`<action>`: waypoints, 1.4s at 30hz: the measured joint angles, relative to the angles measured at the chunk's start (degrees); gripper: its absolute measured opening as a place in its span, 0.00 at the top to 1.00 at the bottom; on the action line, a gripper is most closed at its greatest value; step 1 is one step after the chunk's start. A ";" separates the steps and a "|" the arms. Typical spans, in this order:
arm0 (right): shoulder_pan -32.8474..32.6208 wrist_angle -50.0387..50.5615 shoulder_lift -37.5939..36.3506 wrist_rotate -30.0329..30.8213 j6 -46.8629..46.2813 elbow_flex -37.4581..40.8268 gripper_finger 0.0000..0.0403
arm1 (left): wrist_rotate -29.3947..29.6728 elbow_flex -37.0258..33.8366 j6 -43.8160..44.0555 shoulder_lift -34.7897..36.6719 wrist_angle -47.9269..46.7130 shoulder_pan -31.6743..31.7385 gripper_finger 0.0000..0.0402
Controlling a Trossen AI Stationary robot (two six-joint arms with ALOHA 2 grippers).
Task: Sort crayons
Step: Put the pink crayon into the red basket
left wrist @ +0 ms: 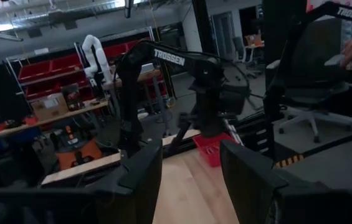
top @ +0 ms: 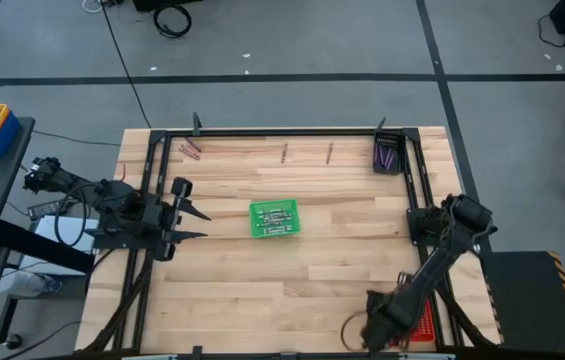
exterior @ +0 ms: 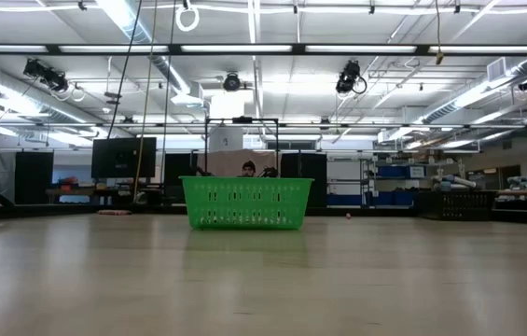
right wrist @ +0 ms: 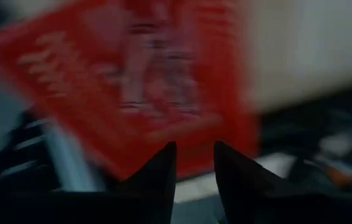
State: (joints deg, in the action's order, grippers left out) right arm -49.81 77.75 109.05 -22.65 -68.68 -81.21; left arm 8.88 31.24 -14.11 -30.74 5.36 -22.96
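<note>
- The green tray (top: 274, 219) sits in the middle of the table (top: 262, 290) and seems to hold a few pale sticks, though they are too small to make out properly.
- A dark tray (top: 388, 155) at the far right corner holds several purple crayons (top: 388, 158), so that colour looks at least partly sorted.
- A red tray (top: 425, 322) lies at the near right edge, just beside the right gripper (right wrist: 194, 163); the right wrist view is filled by this tray, blurred, so I cannot tell what is in it.
- Loose crayons are left along the far edge: a small reddish bunch (top: 191, 149) near the far left corner, and two single sticks (top: 284, 152) and (top: 329, 152) further right, well apart from every tray.
- The right gripper hangs over the red tray with its fingers a little apart and nothing visible between them; my guess is that this is a drop-off spot for the reddish ones.
- The left gripper (top: 195, 222) waits at the table's left side, pointing towards the green tray, fingers apart and empty, as its own wrist view shows.
- Judging by this, the sort is well under way but not finished: the sticks on the far edge have yet to be fetched.
</note>
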 joint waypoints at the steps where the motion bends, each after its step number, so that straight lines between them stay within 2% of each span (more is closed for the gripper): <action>1: 1.04 3.44 -0.55 1.00 -0.35 0.00 0.71 | 0.02 0.00 0.02 0.00 -0.04 0.00 0.57; 3: 4.04 9.10 -2.58 5.18 -1.97 -0.10 0.70 | 0.01 0.00 0.84 0.00 -0.06 0.00 0.57; 5: 7.76 12.21 -5.38 12.69 -3.59 -0.65 0.70 | 0.00 0.00 2.13 0.02 -0.15 -0.03 0.57; 7: 11.87 11.75 -8.31 23.54 -4.83 -0.92 0.70 | -0.16 0.00 3.33 0.04 -0.49 -0.14 0.57; 10: 18.47 9.78 -11.91 44.86 -7.02 -0.96 0.71 | -1.90 0.00 5.17 0.02 -1.89 -0.15 0.57; 12: 23.84 7.63 -12.66 56.19 -9.48 -0.98 0.70 | -3.84 0.00 6.37 0.00 -2.35 -0.15 0.57; 15: 32.38 0.94 -11.77 64.56 -9.04 -0.96 0.70 | -6.40 0.00 8.47 0.02 -2.50 -0.15 0.57; 19: 43.59 -10.02 -7.13 65.54 -7.84 -0.94 0.70 | -7.23 0.00 10.19 0.00 -4.01 -0.15 0.57; 22: 52.27 -16.42 -2.91 59.79 -7.99 -0.90 0.70 | -7.28 0.00 10.52 0.02 -5.57 -0.15 0.57; 25: 61.07 -20.14 1.30 52.50 -2.99 -0.87 0.70 | -7.28 0.00 10.65 0.02 -6.66 -0.15 0.57; 30: 72.13 -21.14 7.12 49.13 1.41 -0.85 0.67 | -7.30 0.00 13.02 0.02 -7.58 -0.15 0.57; 36: 78.52 -25.90 10.21 46.09 3.92 -0.86 0.62 | -7.30 0.00 13.50 0.02 -7.82 -0.15 0.57; 42: 79.24 -31.51 9.38 43.44 5.87 -0.86 0.61 | -7.30 0.00 13.53 0.02 -7.91 -0.15 0.57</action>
State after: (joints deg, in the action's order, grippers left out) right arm 29.43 46.24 118.43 20.79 -62.82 -82.07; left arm 1.58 31.24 -0.58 -30.72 -2.55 -23.11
